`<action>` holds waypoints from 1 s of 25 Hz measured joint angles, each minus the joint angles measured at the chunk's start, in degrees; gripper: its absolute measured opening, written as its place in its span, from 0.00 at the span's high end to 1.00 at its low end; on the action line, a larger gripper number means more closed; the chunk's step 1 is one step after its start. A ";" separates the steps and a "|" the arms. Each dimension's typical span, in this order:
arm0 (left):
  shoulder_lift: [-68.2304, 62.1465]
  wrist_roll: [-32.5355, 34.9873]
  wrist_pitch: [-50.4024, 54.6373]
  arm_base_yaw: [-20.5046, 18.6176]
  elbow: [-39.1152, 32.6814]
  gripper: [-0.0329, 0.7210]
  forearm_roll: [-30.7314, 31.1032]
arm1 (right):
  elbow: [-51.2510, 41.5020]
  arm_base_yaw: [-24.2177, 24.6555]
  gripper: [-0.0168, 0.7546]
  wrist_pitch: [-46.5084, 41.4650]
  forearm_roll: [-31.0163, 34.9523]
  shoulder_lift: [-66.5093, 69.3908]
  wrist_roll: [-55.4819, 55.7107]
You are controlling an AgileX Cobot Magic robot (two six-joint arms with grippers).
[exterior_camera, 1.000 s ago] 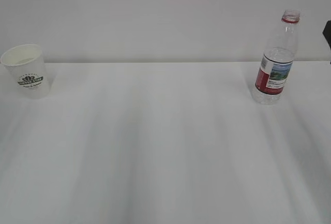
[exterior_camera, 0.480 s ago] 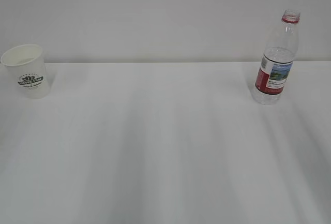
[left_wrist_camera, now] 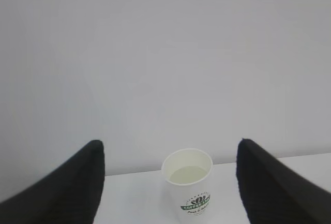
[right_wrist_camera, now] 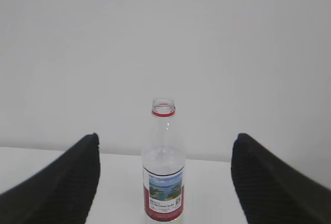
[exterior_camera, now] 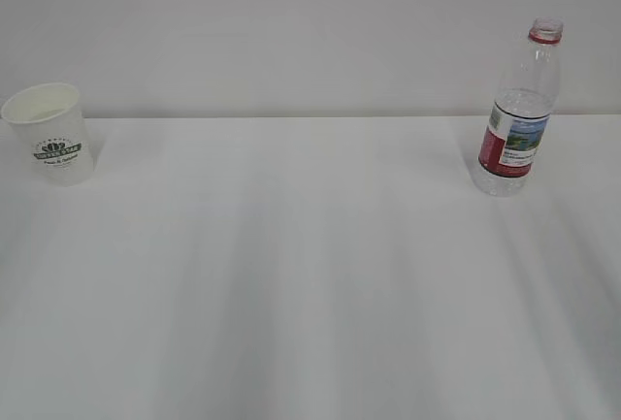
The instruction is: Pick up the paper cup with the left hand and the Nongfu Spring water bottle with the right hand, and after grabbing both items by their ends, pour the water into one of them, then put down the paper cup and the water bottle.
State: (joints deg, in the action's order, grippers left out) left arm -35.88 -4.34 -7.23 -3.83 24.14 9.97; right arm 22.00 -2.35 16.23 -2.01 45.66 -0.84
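The paper cup (exterior_camera: 49, 135), white with a dark green logo, stands upright at the table's far left. In the left wrist view the paper cup (left_wrist_camera: 189, 182) sits ahead of my left gripper (left_wrist_camera: 169, 142), whose black fingers (left_wrist_camera: 77, 182) are spread wide and touch nothing. A pale, flat surface shows inside the cup. At the far right stands the capless Nongfu Spring water bottle (exterior_camera: 519, 110), with clear water up to just above its label. The bottle (right_wrist_camera: 164, 172) also stands ahead of my right gripper (right_wrist_camera: 166, 138), which is open and apart from it. Neither arm shows in the exterior view.
The white table (exterior_camera: 310, 274) runs back to a plain white wall (exterior_camera: 291, 32) just behind the cup and the bottle. Nothing else shows on the table between them.
A dark part of the right arm at the exterior view's right edge a second ago has gone out of view. The cup and the bottle have not moved.
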 joint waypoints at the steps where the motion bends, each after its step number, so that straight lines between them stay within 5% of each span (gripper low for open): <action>1: 0.93 0.00 0.62 0.00 0.00 0.19 0.00 | 0.00 0.00 0.21 -1.35 0.00 -0.88 0.00; 25: 16.03 0.00 17.91 0.00 0.00 0.19 -3.61 | -0.12 0.00 0.21 -20.74 0.00 -15.09 0.00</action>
State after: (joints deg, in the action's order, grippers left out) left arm -19.85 -4.34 10.68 -3.83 24.14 6.37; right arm 21.88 -2.35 -4.51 -2.01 30.57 -0.84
